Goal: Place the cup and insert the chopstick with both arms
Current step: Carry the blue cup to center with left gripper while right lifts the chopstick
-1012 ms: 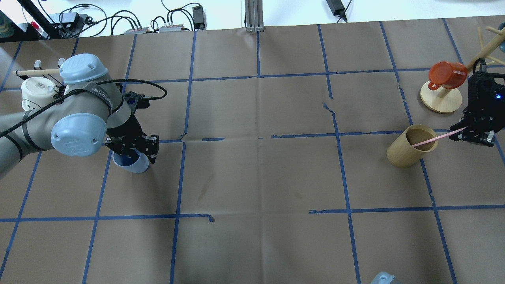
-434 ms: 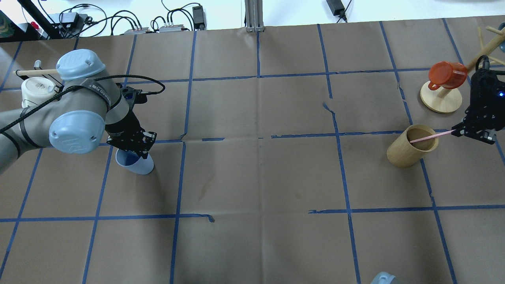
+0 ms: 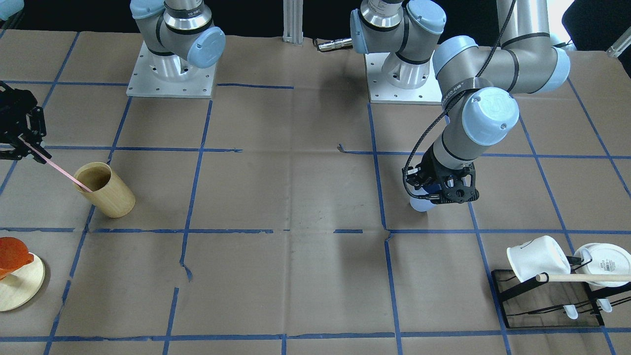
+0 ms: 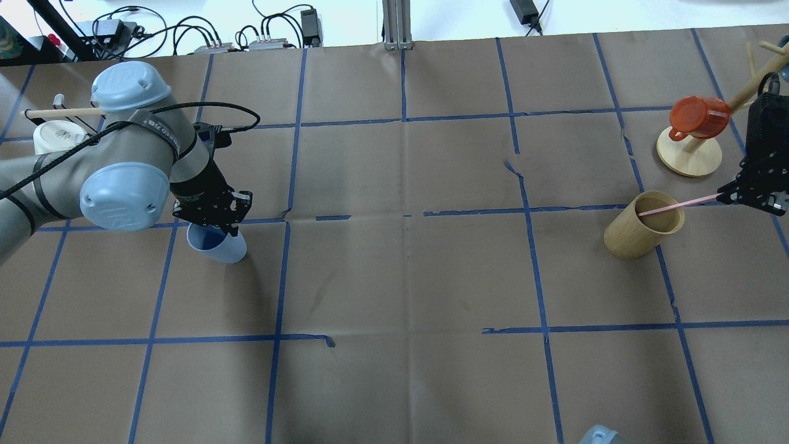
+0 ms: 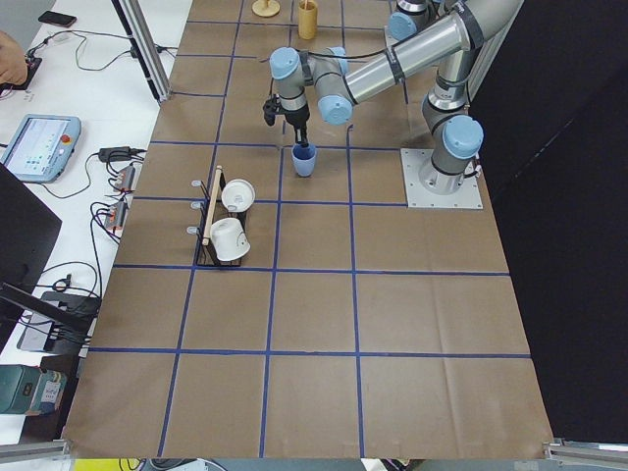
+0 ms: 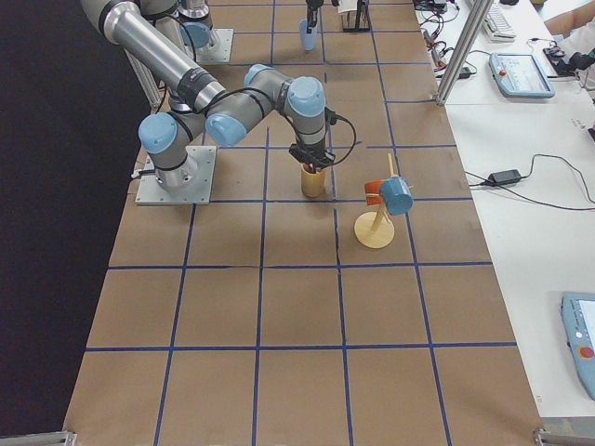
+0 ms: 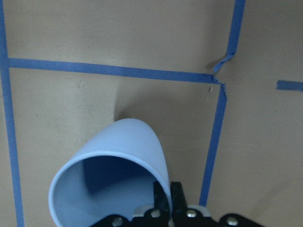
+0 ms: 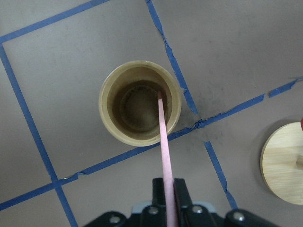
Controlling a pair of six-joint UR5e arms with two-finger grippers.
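My left gripper (image 4: 214, 223) is shut on the rim of the light blue cup (image 4: 219, 246), which hangs slightly tilted at the table's left; I cannot tell whether its base touches the paper. The cup also shows in the front view (image 3: 419, 203) and the left wrist view (image 7: 113, 175). My right gripper (image 4: 751, 198) is shut on the upper end of the pink chopstick (image 4: 677, 206). The stick slants down, and its lower tip sits inside the mouth of the tan bamboo cup (image 4: 635, 231). The right wrist view shows the chopstick (image 8: 164, 142) reaching into the bamboo cup (image 8: 118, 123).
A red mug (image 4: 698, 116) hangs on a wooden tree stand (image 4: 688, 155) behind my right gripper. A black rack (image 3: 547, 301) with white mugs (image 3: 537, 257) and a thick wooden dowel (image 3: 586, 277) stands at the robot's far left. Blue tape lines grid the brown paper.
My left gripper has moved the blue cup slightly rightward and away. My right gripper has drawn back toward the right edge with the chopstick, whose tip now sits higher in the bamboo cup's mouth.
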